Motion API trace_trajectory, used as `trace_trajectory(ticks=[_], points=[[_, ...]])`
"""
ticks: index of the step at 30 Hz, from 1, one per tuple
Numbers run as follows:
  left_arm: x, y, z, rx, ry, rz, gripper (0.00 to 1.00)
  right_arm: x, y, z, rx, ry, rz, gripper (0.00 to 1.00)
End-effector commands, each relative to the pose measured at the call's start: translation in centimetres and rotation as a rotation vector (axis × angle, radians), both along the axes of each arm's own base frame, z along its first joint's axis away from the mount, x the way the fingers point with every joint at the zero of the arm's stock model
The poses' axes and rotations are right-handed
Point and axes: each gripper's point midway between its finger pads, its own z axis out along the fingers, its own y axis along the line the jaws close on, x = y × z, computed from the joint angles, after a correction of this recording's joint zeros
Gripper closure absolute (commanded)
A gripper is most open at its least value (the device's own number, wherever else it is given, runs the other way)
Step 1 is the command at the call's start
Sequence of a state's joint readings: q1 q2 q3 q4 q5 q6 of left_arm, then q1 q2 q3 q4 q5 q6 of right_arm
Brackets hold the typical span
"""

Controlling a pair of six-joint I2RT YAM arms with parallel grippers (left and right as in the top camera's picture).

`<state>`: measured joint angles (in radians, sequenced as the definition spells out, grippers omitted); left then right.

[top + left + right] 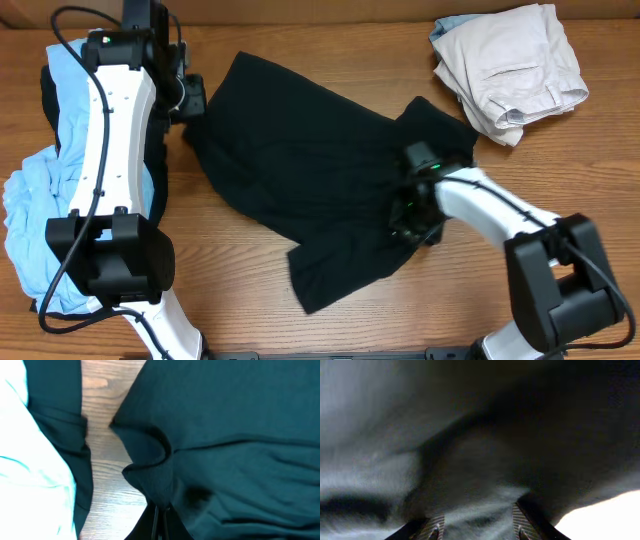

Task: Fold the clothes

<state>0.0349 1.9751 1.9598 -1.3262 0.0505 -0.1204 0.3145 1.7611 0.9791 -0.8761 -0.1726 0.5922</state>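
Black tee (300, 160): we see it spread but rumpled across mid table (330, 40), lying at a slant.
L gripper (190, 97): at tee's far-left edge. In wrist view it looks pinched together on a bunched fold of the black cloth.
R gripper (410, 215): down on tee's right part, below the sleeve. Wrist view shows its fingers (434, 529) spread apart w/ black fabric across the gap, so we read it as not clamped.
Lt blue shirt (30, 200): heaped at left edge, under L arm.
Beige trousers (510, 65): bundled at far right, just beside tee's sleeve; touching or not, we can't tell.
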Motion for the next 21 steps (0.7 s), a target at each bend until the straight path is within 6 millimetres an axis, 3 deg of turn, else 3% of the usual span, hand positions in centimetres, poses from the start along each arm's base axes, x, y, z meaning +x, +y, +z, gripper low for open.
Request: trace_trajectory(ticks=[1, 3, 5, 8, 11, 16, 19, 21], points=[[-0.2, 0.2, -0.5, 0.009, 0.010, -0.014, 0.95, 2.2, -5.5, -1.6, -0.100, -0.047, -0.038, 0.52], [-0.2, 0.0, -0.5, -0.001, 0.011, -0.006, 0.96, 3.6, -6.8, -1.4, -0.054, -0.083, -0.083, 0.52], [-0.2, -0.6, -0.5, -0.028, 0.010, -0.015, 0.96, 5.2, -6.6, -0.7, 0.081, -0.133, -0.078, 0.52], [-0.2, -1.2, -0.5, -0.043, 0.011, -0.020, 0.96, 6.8, -6.4, 1.6, 0.232, -0.190, -0.084, 0.57], [-0.1, -1.9, -0.5, -0.045, 0.008, -0.025, 0.96, 7.1, -6.1, 4.6, 0.254, -0.241, -0.066, 0.57], [0.2, -2.0, -0.4, -0.046, -0.004, -0.025, 0.96, 4.3, -2.2, 10.1, 0.281, -0.306, 0.053, 0.55], [0.3, -2.0, -0.4, -0.046, -0.010, -0.023, 0.96, 1.6, 0.7, 11.5, 0.262, -0.296, 0.143, 0.51], [0.4, -2.0, -0.4, -0.046, -0.013, -0.024, 0.96, 0.0, 2.4, 11.3, 0.223, -0.271, 0.201, 0.49]])
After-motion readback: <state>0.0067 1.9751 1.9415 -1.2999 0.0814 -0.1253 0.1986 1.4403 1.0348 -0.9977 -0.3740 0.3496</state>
